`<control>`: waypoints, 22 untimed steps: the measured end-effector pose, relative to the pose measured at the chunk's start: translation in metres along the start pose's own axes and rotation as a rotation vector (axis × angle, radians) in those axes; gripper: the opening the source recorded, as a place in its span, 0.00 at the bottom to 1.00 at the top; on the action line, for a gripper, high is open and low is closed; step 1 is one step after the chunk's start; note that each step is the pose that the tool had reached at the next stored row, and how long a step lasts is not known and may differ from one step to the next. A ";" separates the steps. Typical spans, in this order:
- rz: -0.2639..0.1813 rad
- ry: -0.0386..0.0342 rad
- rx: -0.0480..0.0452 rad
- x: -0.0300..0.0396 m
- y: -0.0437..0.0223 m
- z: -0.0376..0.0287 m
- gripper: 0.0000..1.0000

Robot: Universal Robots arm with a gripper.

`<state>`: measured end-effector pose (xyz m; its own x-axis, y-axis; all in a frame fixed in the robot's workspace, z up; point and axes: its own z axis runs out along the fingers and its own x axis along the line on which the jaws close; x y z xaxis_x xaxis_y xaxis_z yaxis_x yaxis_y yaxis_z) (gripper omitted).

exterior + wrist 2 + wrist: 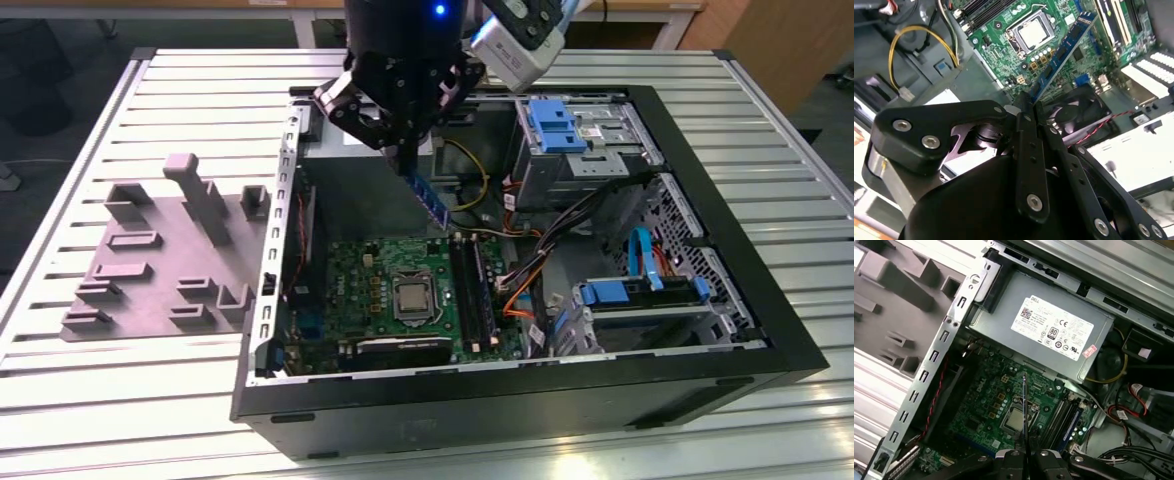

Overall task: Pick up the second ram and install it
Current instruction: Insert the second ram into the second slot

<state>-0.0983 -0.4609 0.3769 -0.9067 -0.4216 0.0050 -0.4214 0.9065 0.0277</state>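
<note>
One arm, one stick in hand. The gripper (404, 155) is clamped on the second ram (427, 198), pinching the stick's upper end. The stick hangs down from the fingers at a tilt, its free end lower and toward the exterior view's right. It is in the air inside the open computer case (467, 405), not seated in anything.

Position: the free end is over the far edge of the green motherboard (360, 280). It is near the end of the long black memory slots (470, 290) but apart from them. The grey power supply (354, 190) lies just behind the stick.

Second wrist view: the gripper (1029, 102) presses flat on both faces of the second ram (1064, 50). The blue-green board with its dark chips runs out over the motherboard (999, 25) and past the CPU socket (1031, 32). A black fan (1079, 110) and a yellow cable loop (904, 40) flank the fingers.

First wrist view: beyond the gripper (1025, 454), the second ram (1025, 410) shows edge-on as a thin dark line. It crosses the CPU socket (1016, 420), with the memory slots (1064, 420) just beside. The power supply (1054, 330) lies beyond.

Surroundings: a grey plastic holder (160, 260) sits on the slatted metal table (134, 420). It is outside the case on the exterior view's left, well apart from the gripper.
</note>
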 end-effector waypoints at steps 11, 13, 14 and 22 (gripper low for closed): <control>0.029 -0.0009 -0.0002 0.0000 0.0000 0.0001 0.14; 0.031 -0.0009 -0.0002 0.0000 0.0000 0.0001 0.14; 0.032 -0.0009 -0.0002 0.0000 0.0000 0.0001 0.14; 0.037 -0.0011 -0.0002 0.0000 0.0000 0.0001 0.14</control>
<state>-0.0983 -0.4609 0.3768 -0.9218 -0.3877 0.0049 -0.3874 0.9215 0.0277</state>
